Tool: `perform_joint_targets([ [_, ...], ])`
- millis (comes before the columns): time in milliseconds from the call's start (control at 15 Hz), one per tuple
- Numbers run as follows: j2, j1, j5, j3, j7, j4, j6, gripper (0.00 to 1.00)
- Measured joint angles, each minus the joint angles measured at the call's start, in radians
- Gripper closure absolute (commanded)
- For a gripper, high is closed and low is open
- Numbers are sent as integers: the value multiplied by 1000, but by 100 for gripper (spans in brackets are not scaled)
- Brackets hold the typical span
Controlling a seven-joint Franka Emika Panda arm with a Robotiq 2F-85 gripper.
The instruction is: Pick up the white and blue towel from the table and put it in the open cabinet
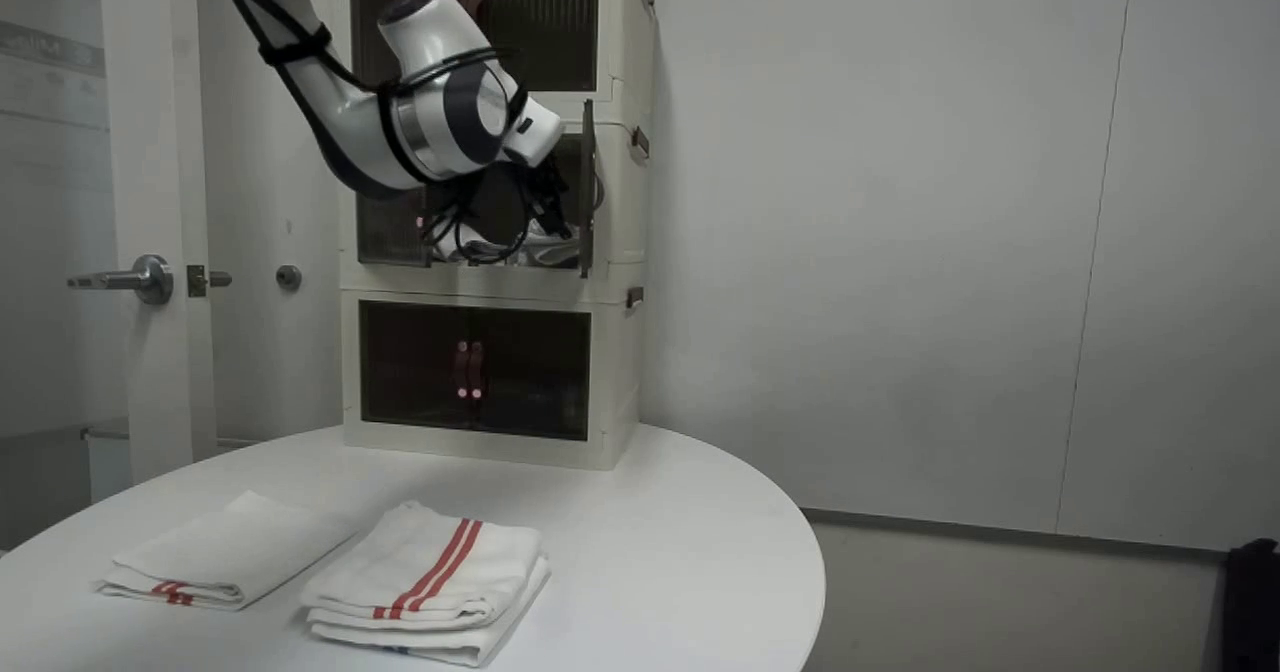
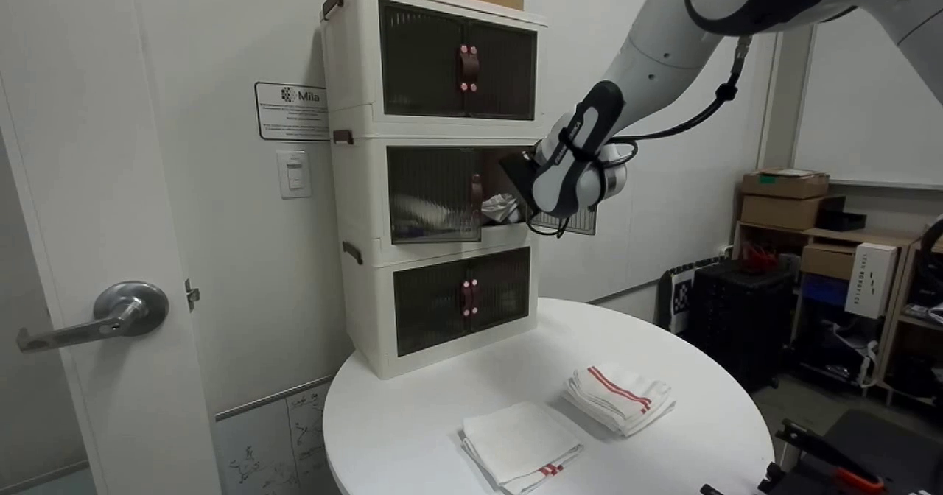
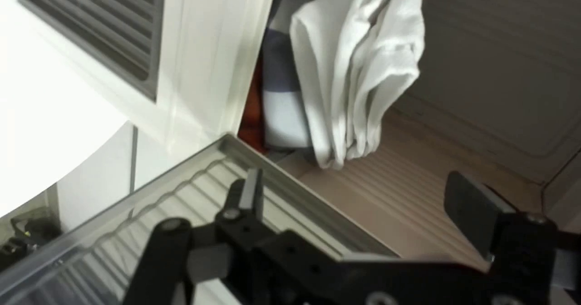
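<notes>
Claw (image 3: pixel 358 196) spread wide right here, lower ctr of wrist view; white cloth (image 3: pixel 354 69), bunched up, is spotted upper ctr, inside cab (image 3: pixel 395 191).

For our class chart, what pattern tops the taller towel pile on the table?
Two red stripes on white, best seen in an exterior view.

"Mila" on wall sign (image 2: pixel 292 111), "FRANKA" on arm (image 2: pixel 654 74)
</notes>
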Motion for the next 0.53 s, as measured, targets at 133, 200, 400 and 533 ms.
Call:
perform_joint_targets([
  [133, -72, 91, -7, -84, -38, -70, -62, 0],
  [200, -103, 139, -15, -130, -65, -95, -92, 0],
  [400, -177, 333, -68, -338, -147, -135, -190, 0],
  [533, -213, 483, -138, -502, -174, -137, -278, 0],
])
